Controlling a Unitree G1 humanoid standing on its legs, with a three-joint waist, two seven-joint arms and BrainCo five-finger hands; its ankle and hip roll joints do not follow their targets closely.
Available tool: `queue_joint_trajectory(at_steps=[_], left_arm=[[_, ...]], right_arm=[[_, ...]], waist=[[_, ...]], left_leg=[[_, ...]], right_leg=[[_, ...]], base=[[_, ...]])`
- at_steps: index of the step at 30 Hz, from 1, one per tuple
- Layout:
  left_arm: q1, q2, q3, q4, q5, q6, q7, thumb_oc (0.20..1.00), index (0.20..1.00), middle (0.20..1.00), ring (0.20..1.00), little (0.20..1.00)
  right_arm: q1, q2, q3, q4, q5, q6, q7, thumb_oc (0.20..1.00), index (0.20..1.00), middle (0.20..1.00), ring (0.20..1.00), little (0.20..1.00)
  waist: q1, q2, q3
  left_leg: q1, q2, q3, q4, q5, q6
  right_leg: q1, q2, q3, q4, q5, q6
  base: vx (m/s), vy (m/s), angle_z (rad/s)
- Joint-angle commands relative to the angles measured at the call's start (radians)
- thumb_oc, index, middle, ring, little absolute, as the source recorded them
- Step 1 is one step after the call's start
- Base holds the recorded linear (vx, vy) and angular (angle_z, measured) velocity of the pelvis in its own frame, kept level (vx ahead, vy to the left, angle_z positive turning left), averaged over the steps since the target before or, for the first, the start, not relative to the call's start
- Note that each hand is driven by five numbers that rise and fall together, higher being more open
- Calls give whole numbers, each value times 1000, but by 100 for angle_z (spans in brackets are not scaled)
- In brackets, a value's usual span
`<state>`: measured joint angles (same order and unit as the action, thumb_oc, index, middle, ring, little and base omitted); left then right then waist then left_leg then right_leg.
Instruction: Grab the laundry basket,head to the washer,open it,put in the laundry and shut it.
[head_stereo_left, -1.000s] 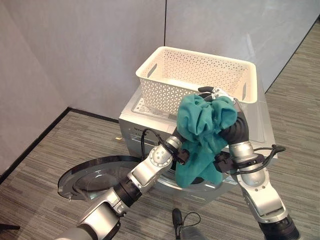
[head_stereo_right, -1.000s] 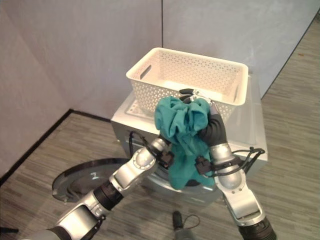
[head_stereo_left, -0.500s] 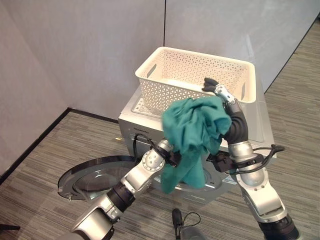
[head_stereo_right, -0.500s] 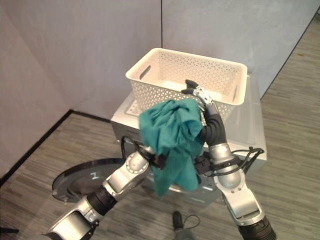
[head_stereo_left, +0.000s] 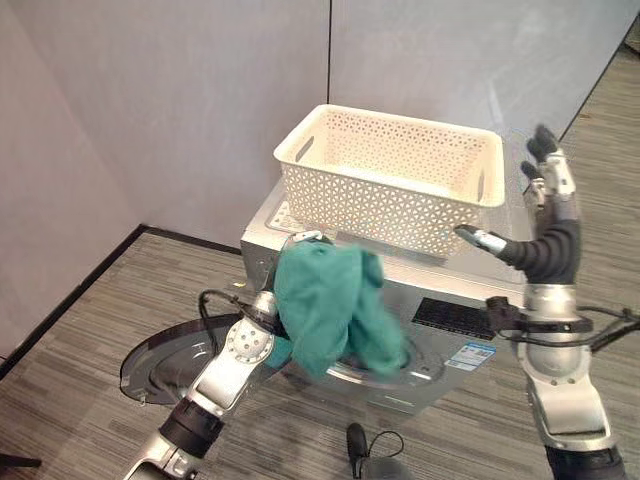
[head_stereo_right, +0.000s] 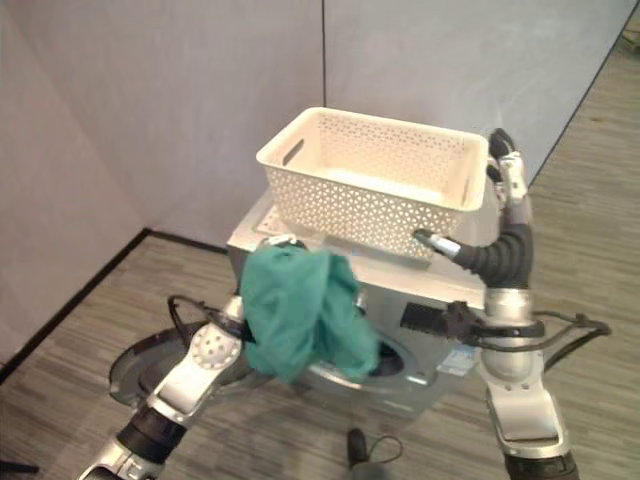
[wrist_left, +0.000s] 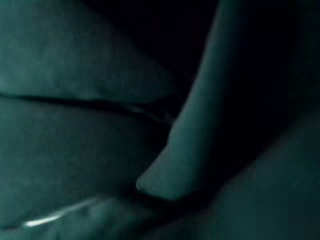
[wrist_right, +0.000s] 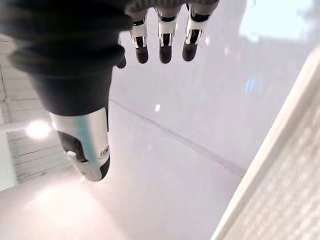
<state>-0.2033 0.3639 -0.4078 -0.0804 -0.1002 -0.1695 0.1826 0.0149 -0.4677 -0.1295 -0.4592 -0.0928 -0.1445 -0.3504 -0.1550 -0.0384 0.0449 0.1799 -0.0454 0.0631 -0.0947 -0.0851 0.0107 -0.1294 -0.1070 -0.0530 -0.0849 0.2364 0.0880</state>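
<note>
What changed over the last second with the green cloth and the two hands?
The right hand let go of the teal garment and rose, fingers straight, beside the white laundry basket. The left arm carried the garment down and to the robot's left, in front of the washer's opening; its hand is buried in the cloth. The basket stayed on the washer and the round door stayed open.

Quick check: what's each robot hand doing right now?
Left robot hand: under the green cloth, gripping it.
Right robot hand: open, raised, holding nothing.
</note>
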Motion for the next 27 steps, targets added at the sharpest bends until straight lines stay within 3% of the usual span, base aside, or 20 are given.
queue_joint_trajectory(at_steps=[1,10,14,20,24,26,27], left_arm=[[-8,41,72,-106,70,-92,12,200,200,200,200,200],[90,54,145,-139,56,-93,-33,200,200,200,200,200],[150,54,176,-154,44,-97,-34,200,200,200,200,200],[215,52,177,-140,5,-100,-42,200,200,200,200,200],[251,68,180,-127,-63,-83,-55,200,200,200,200,200],[250,70,181,-127,-65,-82,-56,200,200,200,200,200],[255,68,181,-115,-108,-74,-66,200,200,200,200,200]], right_arm=[[12,15,-124,-26,-52,-33,-58,1000,1000,1000,1000,1000],[124,26,-382,-4,-149,10,-151,1000,1000,1000,1000,1000],[166,15,-513,94,-212,63,-268,1000,1000,1000,1000,1000],[218,24,-506,332,-231,136,-368,1000,1000,1000,1000,1000],[191,70,-451,578,-94,127,-454,1000,1000,1000,1000,1000],[188,67,-449,588,-90,122,-457,1000,1000,1000,1000,1000],[185,83,-415,672,-48,125,-451,1000,1000,1000,1000,1000]], waist=[[12,7,-23],[-25,6,-32],[-47,10,-31],[-46,15,-6],[8,32,46],[4,30,47],[15,41,61]], left_leg=[[-22,5,60,7,-72,52],[-14,1,63,7,-81,64],[-11,3,68,7,-95,70],[-8,5,87,7,-104,82],[-12,17,131,7,-89,90],[-13,17,127,7,-88,89],[-23,25,135,7,-75,91]], right_leg=[[73,-92,13,118,-179,110],[59,-85,39,140,-179,110],[44,-72,66,148,-181,115],[8,-57,75,188,-182,119],[-19,-101,-78,288,-184,110],[-21,-102,-82,296,-190,108],[-14,-119,-128,368,-229,93]], base=[[-34,75,-2],[4,24,-2],[1,20,-5],[-23,12,-24],[-95,7,-48],[-57,0,-56],[-91,12,-15]])
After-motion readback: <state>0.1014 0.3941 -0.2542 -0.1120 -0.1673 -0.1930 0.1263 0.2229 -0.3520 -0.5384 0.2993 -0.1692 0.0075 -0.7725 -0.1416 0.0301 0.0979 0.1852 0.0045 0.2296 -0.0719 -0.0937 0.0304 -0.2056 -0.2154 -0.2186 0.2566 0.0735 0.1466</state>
